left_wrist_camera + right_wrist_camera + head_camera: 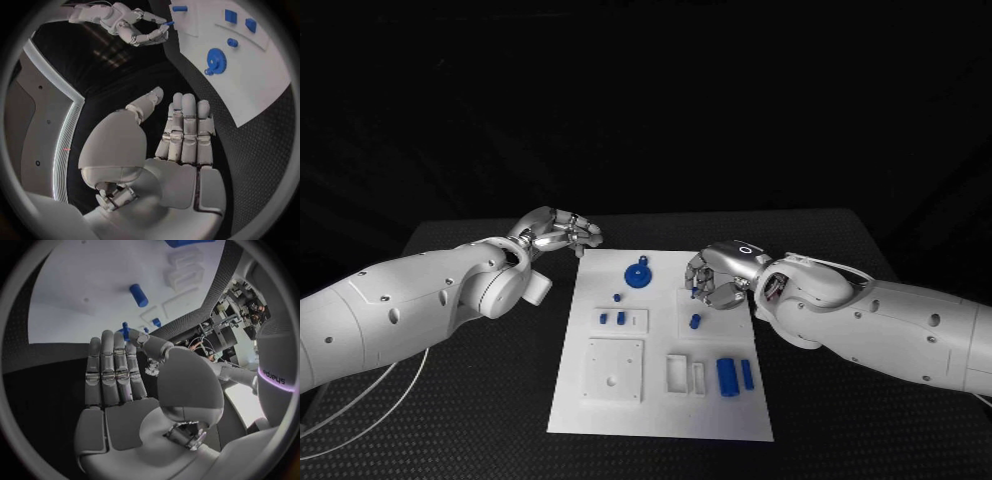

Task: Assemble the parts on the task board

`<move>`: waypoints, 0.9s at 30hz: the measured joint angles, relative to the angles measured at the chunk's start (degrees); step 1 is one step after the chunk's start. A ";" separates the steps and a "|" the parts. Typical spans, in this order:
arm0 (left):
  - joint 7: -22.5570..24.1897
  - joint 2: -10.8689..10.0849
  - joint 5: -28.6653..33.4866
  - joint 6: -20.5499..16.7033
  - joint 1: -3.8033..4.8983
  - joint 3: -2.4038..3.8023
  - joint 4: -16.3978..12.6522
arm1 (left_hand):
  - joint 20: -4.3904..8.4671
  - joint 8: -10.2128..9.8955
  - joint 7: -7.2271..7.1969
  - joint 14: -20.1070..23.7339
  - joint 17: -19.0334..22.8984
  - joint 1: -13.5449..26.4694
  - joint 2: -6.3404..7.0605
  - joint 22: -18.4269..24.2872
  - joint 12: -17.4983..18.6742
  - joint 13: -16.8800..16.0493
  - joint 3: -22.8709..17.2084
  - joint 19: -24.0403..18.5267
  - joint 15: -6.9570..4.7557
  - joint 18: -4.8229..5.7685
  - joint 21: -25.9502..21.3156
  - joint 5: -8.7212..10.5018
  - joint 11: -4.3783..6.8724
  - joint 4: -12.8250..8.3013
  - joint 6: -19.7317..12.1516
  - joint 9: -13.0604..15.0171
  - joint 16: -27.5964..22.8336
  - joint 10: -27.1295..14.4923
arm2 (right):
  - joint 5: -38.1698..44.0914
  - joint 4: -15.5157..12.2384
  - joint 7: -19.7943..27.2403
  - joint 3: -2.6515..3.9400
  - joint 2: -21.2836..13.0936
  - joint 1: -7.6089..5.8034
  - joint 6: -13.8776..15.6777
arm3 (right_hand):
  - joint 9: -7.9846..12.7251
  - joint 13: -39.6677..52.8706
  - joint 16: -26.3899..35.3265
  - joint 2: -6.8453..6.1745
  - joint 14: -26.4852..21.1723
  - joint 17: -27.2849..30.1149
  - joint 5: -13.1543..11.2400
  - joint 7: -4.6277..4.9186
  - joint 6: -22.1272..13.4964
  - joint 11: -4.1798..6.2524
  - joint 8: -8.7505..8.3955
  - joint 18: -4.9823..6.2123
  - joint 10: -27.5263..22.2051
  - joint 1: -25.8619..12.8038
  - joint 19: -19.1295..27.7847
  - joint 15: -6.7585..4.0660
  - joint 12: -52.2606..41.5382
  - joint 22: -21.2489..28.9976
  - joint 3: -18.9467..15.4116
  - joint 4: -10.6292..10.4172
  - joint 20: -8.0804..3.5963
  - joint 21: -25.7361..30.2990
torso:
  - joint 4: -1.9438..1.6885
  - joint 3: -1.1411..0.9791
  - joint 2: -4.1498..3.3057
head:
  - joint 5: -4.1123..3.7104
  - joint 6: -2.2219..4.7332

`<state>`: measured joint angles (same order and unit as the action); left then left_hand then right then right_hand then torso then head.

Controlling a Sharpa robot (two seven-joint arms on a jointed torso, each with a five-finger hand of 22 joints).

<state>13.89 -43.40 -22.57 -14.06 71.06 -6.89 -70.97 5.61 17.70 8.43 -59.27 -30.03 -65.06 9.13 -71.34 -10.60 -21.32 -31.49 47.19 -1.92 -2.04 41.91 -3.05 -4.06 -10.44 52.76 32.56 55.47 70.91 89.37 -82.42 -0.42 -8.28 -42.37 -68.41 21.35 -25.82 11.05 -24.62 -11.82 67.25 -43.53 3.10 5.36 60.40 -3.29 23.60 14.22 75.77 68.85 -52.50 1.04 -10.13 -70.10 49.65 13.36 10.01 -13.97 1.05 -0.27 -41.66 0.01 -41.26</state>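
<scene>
Task board (661, 400) with perhaps seven blue parts; right hand (714, 277) pinching one part (691, 289), left hand (554, 232) empty.

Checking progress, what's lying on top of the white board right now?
On the task board: a blue gear, small blue pegs and blue blocks. The right hand hides what lies beneath it.

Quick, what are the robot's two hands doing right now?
Left hand: open, holding nothing, off the task board.
Right hand: pinching a small blue part above the board.
</scene>
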 measured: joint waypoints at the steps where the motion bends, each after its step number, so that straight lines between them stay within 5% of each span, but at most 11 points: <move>1: 0.00 0.00 0.00 -0.02 0.00 0.00 0.13 | 0.00 0.00 -0.03 0.00 0.00 0.00 0.00 0.00 0.00 0.00 0.00 0.00 0.00 0.00 0.00 0.00 0.00 0.00 -0.03 0.02 0.00 0.00 | -0.14 -0.25 0.08 0.03 0.32 0.00 0.33 | 0.00 0.00 0.00 0.00 0.00 -0.05 0.00 0.00 0.00 0.00 0.00 0.00 0.00 0.00 0.00 0.00 0.00 0.00 0.00 0.00 0.00 0.00 | -0.02 0.00 0.00 | 0.17 0.02; 15: 0.08 0.92 0.05 -0.12 0.00 0.01 1.08 | 0.00 0.00 -0.08 0.00 -0.04 0.00 0.00 -0.04 -0.23 -0.04 0.00 0.00 0.00 0.30 0.00 0.00 -0.22 0.00 -0.09 0.04 0.00 -0.22 | -0.20 -2.24 0.60 0.14 5.11 0.38 3.01 | -0.06 0.14 0.00 0.00 -0.01 -0.11 0.00 0.00 0.00 -0.01 -0.04 0.00 -0.01 0.00 0.00 0.01 0.00 -0.05 0.16 0.16 0.00 0.00 | -0.08 0.10 0.00 | 3.71 -0.12; 27: 0.22 1.55 0.25 -0.26 0.02 0.02 1.76 | 0.00 0.00 -0.08 0.00 -0.03 0.00 0.00 -0.09 -0.23 -0.03 0.00 0.00 0.00 0.31 0.00 0.00 -0.04 0.00 -0.09 0.09 0.00 -0.39 | 0.70 -0.84 1.37 0.00 9.19 3.76 3.87 | -0.13 0.27 0.00 -0.01 -0.01 -0.22 0.00 0.01 -0.01 -0.01 -0.04 -0.01 -0.01 0.01 0.00 0.01 0.00 -0.04 0.16 0.16 0.00 0.00 | -0.09 0.14 -0.03 | 6.23 -0.58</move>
<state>14.11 -41.85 -22.32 -14.32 71.08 -6.86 -69.21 5.61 17.70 8.35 -59.27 -30.06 -65.06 9.13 -71.43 -10.83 -21.35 -31.49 47.19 -1.91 -1.74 41.91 -3.04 -4.10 -10.44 52.66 32.65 55.47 70.52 90.07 -83.25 0.96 -8.28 -33.18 -64.65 25.22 -25.95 11.32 -24.62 -11.83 67.23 -43.75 3.11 5.37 60.39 -3.30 23.56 14.21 75.76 68.85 -52.50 1.06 -10.13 -70.14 49.81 13.52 10.01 -13.97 0.96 -0.13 -41.69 6.24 -41.85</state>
